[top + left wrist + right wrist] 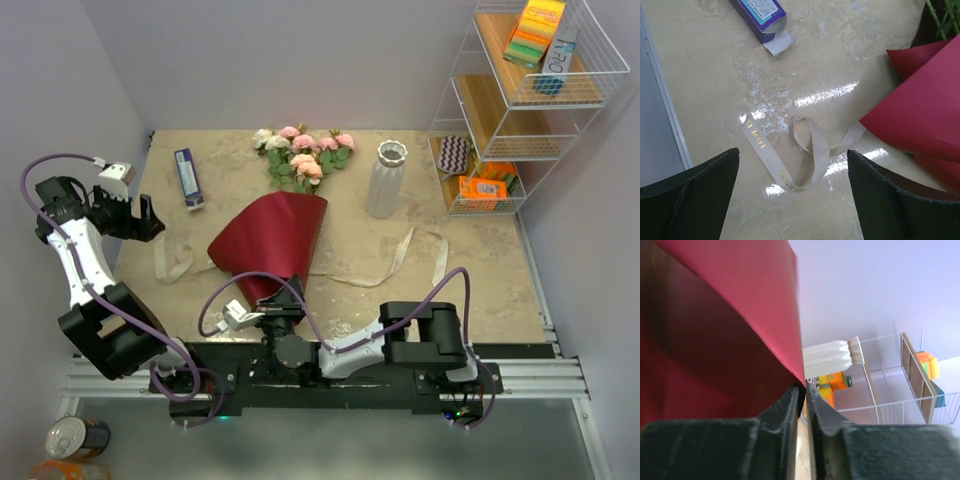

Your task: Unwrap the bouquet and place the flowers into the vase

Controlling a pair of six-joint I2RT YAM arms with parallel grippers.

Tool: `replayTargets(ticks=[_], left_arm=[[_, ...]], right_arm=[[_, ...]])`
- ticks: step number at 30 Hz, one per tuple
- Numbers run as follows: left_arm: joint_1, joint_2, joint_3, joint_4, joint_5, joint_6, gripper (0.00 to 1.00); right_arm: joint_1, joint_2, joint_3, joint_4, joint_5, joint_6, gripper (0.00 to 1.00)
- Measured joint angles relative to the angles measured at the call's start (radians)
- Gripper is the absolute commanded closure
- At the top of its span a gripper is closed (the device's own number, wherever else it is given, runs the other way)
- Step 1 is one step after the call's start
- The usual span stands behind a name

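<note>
At the near edge of the tabletop [480, 240], the right gripper [804, 388] holds its fingers almost together with a corner of the dark red paper cone [730, 315] at their tips; whether they actually clamp it cannot be told. The bouquet [270, 240] lies mid-tabletop, its flowers [305, 158] toward the far edge, with the white vase [386, 178] upright beside them on the right. By the left edge, the left gripper [792, 155] hovers, fingers spread wide, above a loose beige ribbon [818, 150].
</note>
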Motion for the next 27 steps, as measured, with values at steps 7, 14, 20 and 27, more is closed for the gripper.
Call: replayTargets(ticks=[7,14,20,27], left_arm=[[0.000,-0.005,0.009,-0.023,0.002,0.008,0.07],[0.000,-0.006,0.055,-0.035,0.029,0.008,0.06],[0.000,-0.006,0.059,-0.038,0.038,0.008,0.04],[0.000,-0.006,0.068,-0.067,0.053,0.030,0.02]], right_arm=[[-0.001,-0.150,-0.113,0.010,0.025,0.019,0.23],[-0.001,-0.363,-0.115,0.023,0.026,0.037,0.03],[-0.001,-0.566,-0.145,0.053,0.026,0.124,0.01],[0.044,-0.482,-0.235,0.066,0.029,0.194,0.01]])
